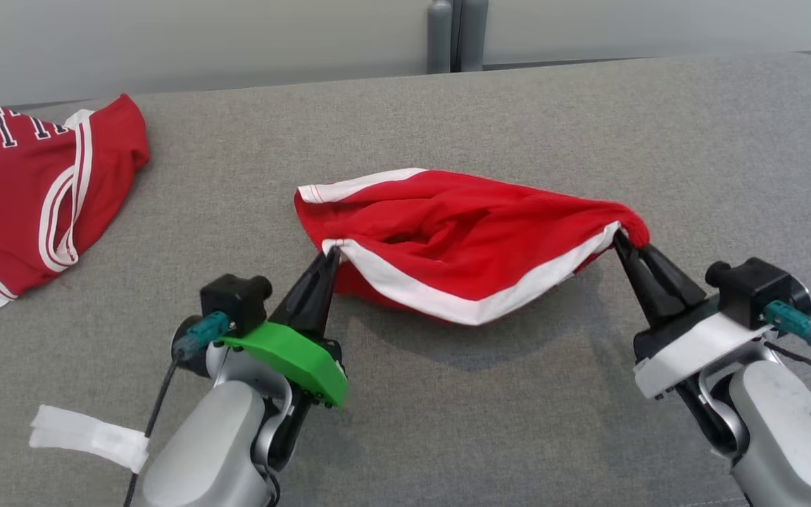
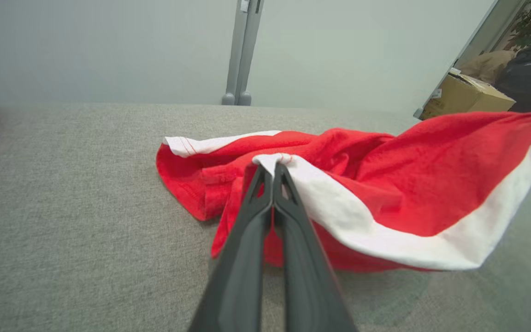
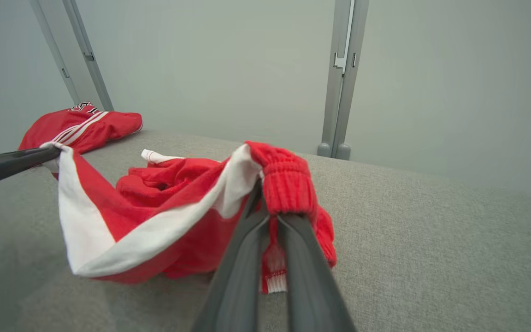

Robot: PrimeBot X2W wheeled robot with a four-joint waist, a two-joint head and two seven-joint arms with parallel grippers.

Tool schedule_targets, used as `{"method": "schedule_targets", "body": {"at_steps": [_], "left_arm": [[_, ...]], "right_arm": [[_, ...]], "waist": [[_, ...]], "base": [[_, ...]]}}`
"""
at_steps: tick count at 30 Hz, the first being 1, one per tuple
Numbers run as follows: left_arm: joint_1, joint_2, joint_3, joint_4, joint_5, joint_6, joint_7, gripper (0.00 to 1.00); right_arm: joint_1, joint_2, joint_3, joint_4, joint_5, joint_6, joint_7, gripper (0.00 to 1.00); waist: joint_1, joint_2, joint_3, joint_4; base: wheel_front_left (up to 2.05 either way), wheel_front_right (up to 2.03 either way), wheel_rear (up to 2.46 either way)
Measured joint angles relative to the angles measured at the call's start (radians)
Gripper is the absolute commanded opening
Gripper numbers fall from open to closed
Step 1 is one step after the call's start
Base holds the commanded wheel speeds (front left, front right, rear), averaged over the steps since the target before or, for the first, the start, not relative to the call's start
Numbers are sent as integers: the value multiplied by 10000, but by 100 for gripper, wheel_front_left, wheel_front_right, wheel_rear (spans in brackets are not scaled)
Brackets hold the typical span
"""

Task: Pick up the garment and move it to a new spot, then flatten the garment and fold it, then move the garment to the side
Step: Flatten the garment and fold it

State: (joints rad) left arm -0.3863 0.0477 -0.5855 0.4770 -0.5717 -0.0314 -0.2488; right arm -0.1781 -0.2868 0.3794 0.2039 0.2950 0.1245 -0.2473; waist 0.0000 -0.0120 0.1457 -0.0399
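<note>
Grey woven surface [image 1: 518,113], crumpled red garment [image 1: 462,232] (white-banded) between left tool [image 1: 330,255] and right tool [image 1: 622,241], both pinching it.

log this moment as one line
left gripper: shut on red-and-white fabric garment | right gripper: shut on its waistband | garment: part lifted, rest on grey surface
</note>
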Motion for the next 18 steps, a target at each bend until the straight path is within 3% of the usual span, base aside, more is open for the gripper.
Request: {"method": "schedule_targets", "body": {"at_steps": [8, 18], "left_arm": [[-353, -36, 1939, -2846, -748, -307, -33, 0], [-220, -61, 3601, -6736, -646, -447, -77, 0]], "right_arm": [[-750, 31, -589, -1825, 782, 0, -44, 0], [-1058, -359, -802, -4807, 2403, 0, -77, 0]], "waist": [[0, 0, -424, -86], [0, 0, -944, -405]], "base": [[0, 0, 0], [0, 0, 0]]}}
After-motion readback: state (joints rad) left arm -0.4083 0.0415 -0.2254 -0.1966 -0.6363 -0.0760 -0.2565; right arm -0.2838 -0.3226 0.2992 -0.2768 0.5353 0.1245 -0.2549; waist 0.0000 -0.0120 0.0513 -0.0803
